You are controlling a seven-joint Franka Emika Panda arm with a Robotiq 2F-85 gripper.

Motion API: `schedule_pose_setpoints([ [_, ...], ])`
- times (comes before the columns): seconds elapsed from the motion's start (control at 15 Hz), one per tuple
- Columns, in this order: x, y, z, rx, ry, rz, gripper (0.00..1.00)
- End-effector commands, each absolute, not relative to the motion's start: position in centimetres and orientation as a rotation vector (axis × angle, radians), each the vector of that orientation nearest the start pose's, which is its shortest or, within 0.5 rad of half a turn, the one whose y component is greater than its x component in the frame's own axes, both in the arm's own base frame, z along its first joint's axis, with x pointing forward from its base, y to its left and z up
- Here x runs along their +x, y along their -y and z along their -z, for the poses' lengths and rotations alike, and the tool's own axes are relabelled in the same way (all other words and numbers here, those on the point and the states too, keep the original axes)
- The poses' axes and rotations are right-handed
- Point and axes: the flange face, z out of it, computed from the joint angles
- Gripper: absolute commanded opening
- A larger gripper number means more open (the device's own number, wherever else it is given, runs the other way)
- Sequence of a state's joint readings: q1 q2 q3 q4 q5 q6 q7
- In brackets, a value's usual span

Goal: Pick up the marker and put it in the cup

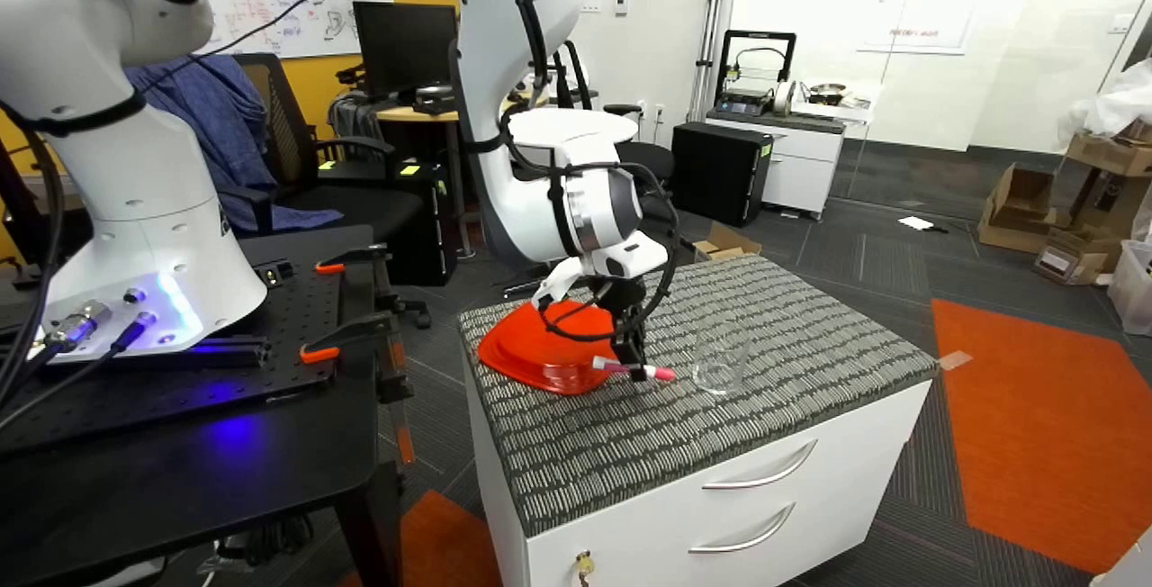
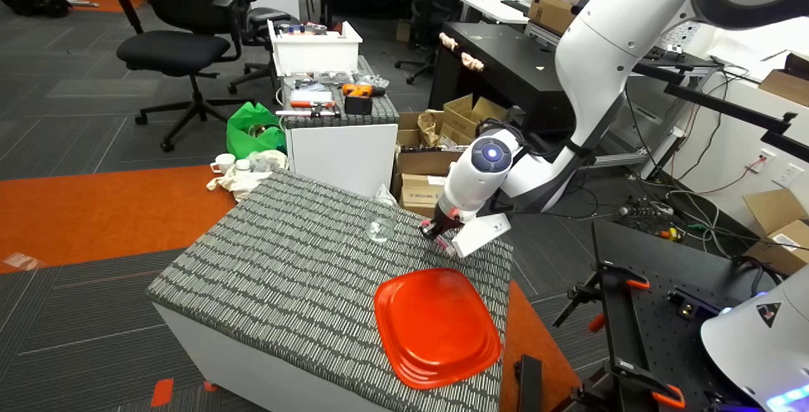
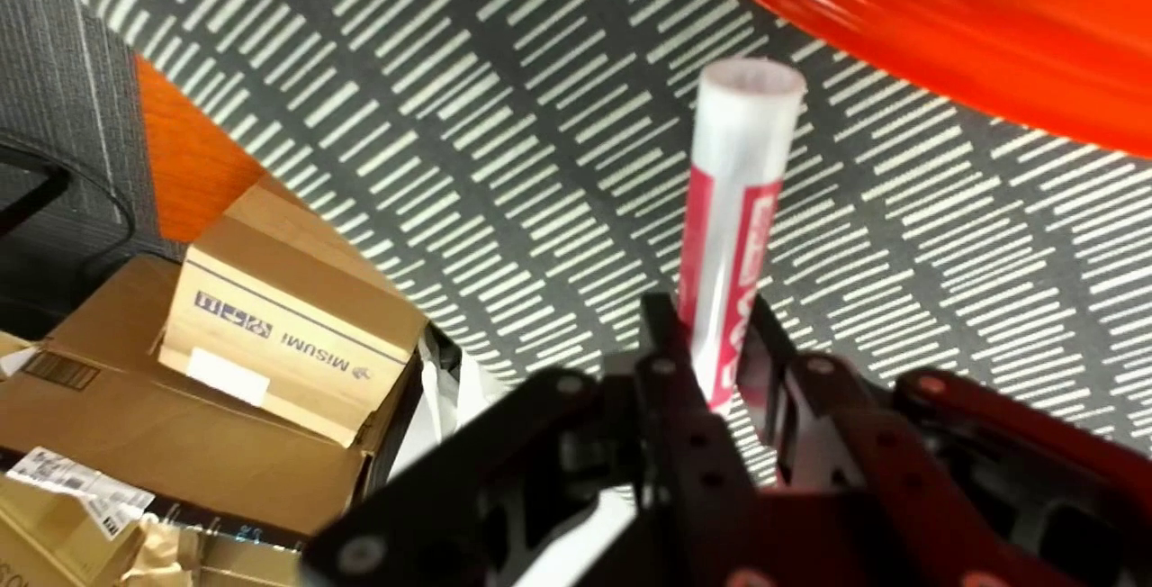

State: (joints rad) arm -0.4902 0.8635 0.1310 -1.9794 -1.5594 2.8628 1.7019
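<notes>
Tool (image 3: 714, 324) clamped on the marker (image 3: 733, 218), near the cup (image 1: 717, 376); lift high, turn upright and centre above the cup before release.

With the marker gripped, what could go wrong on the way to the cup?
The marker in the hand looks roughly level, so unless turned more upright, it may catch on the cup. The clear cup is faint in both exterior views; a misjudged approach might knock it over.
</notes>
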Motion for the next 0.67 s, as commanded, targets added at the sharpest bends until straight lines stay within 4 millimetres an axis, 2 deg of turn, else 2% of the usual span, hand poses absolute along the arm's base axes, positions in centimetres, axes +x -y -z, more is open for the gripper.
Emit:
schedule_pose_setpoints([
  [0.0,50.4,12.1,-6.0,-3.167,-1.057,0.489,0.05],
  [0.4,50.8,12.6,-9.8,-3.204,-1.116,0.605,0.05],
  [0.6,51.9,12.9,-11.0,-3.23,-1.16,0.697,0.05],
])
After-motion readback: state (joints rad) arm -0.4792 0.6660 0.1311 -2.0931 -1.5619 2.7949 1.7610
